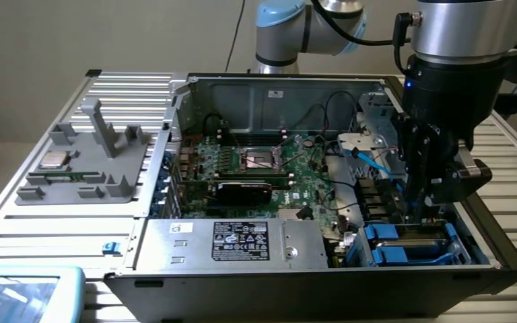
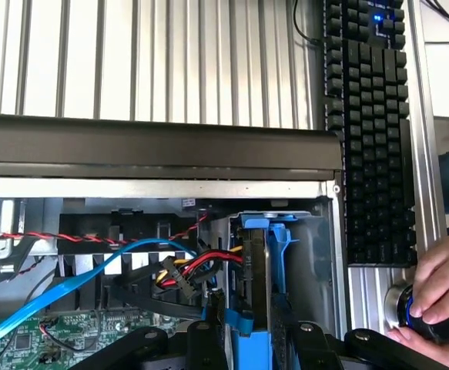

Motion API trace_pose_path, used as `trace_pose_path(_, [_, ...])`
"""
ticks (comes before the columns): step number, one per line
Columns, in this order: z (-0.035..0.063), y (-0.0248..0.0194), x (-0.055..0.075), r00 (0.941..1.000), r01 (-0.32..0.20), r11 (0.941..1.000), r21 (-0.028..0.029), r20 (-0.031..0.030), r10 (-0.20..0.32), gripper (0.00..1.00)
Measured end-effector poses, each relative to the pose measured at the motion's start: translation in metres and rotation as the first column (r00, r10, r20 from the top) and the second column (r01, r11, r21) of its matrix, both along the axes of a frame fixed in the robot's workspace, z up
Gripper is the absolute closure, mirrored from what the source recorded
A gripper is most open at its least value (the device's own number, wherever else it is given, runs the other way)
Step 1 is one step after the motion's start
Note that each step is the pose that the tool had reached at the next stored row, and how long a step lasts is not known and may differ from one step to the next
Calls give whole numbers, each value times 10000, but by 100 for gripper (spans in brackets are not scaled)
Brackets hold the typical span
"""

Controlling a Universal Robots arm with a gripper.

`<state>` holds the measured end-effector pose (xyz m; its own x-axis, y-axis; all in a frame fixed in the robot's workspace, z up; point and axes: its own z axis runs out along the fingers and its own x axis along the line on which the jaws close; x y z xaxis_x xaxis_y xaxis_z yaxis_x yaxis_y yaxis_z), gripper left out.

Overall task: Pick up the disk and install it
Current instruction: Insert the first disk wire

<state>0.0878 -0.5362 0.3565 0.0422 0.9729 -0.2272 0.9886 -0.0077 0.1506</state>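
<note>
Black jaw links sit closest to the wrist camera, and between them rises the disk (image 2: 256, 297), seen edge-on: a dark slab clipped in its blue frame, running straight away from the gripper (image 2: 251, 343). The jaws stand part-way closed on it, one on each flat face, so the disk is held rather than lying free.

In the exterior view the gripper (image 1: 425, 202) hangs at about 3 o'clock of the open case (image 1: 330, 87), directly over the drive bay (image 1: 411, 245) at the case's front corner, roughly 4 o'clock in that view. The disk's blue edge shows just under the fingers, with its lower end already down among the blue rails of the bay.

The relation that matters: the disk stands on edge, its long axis about vertical, in line with the gripper's own axis and pointing down into the bay. Its flat faces look parallel to the bay's side wall, though how deep it sits I cannot tell.

Outward from there, red, yellow and blue cables (image 2: 185, 266) crowd close beside the disk on the motherboard side. Beyond the case wall, on the surface, lies a keyboard (image 2: 370, 131), and a person's hand (image 2: 432, 289) rests on a round knob near it.
</note>
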Motion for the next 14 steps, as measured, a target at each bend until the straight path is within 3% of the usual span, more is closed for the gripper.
trace_pose_path(6, [0,0,-3,9989,476,9989,1,0,-476,63])
trace_pose_path(14, [14,0,-5,9913,1314,9913,2,0,-1314,63])
